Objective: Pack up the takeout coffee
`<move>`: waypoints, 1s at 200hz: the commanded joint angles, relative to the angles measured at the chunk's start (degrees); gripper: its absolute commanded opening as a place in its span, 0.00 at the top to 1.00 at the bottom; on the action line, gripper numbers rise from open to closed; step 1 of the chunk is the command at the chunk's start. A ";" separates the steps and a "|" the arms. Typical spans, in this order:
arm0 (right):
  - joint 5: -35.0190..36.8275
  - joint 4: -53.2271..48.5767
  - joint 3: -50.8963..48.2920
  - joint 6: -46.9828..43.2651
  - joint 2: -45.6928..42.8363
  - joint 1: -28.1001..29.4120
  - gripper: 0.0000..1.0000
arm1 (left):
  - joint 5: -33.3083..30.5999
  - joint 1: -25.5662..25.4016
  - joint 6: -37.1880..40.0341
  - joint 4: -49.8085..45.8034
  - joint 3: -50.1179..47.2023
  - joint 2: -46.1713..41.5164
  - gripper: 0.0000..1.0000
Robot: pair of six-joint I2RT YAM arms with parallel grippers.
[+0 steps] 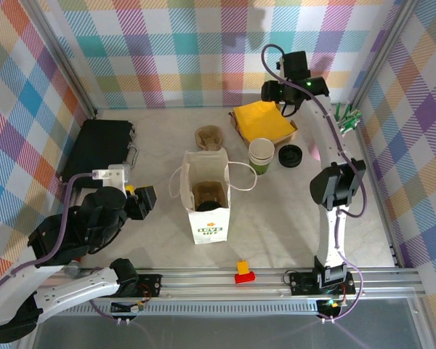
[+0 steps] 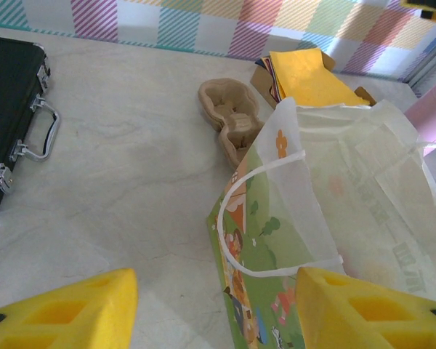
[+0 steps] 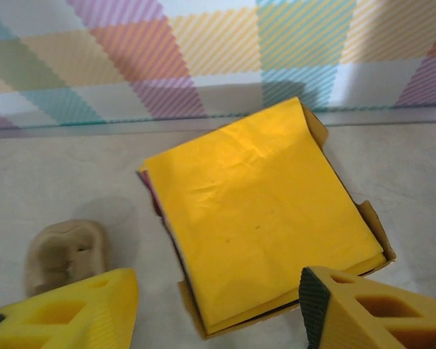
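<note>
Yellow pads (image 3: pixel 73 309) of the right gripper (image 3: pixel 218 313) sit at the bottom of its wrist view. They are spread wide with nothing between them, so the jaws are open and empty. Directly beneath lies a stack of yellow napkins (image 3: pixel 254 218) in a shallow cardboard tray (image 3: pixel 378 243), with a moulded pulp carrier (image 3: pixel 62 254) off to one side.

Nearer the arm bases, the white bag (image 1: pixel 209 227) stands on the table (image 1: pixel 276 225) with its mouth open upward. The lidded takeout coffee sits inside it. A stack of spare paper cups stands upright just beside the bag, on the side toward the right arm. A black lid (image 1: pixel 291 155) lies close on its far side. The left gripper (image 1: pixel 142 201) hovers on the bag's other side, also spread and empty.

The napkin stack looks like the right arm's job:
- Approach it from the side away from the bag.
- Close gently on the edge so the paper does not buckle.
- Keep it level and lift it above the bag's rim.
- Lower it straight down through the mouth.

The left gripper could steady a handle so the bag does not tip.
</note>
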 commanded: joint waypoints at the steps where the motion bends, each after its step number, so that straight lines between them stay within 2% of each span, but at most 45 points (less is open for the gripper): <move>1: 0.38 2.62 2.83 -0.67 3.74 -1.35 0.38 | 0.03 0.47 1.45 2.17 -0.19 0.94 0.41; 77: -1.97 5.48 3.24 -0.92 14.44 -3.61 0.31 | -0.80 0.47 1.15 2.72 -0.71 1.25 0.41; 136: -3.75 6.55 3.35 -2.56 18.85 -3.59 0.25 | -0.89 0.47 0.41 2.37 -1.06 1.43 0.42; 200: -0.92 6.07 3.35 -5.61 21.67 -2.65 0.22 | -1.06 0.47 -0.16 2.03 -1.15 1.34 0.42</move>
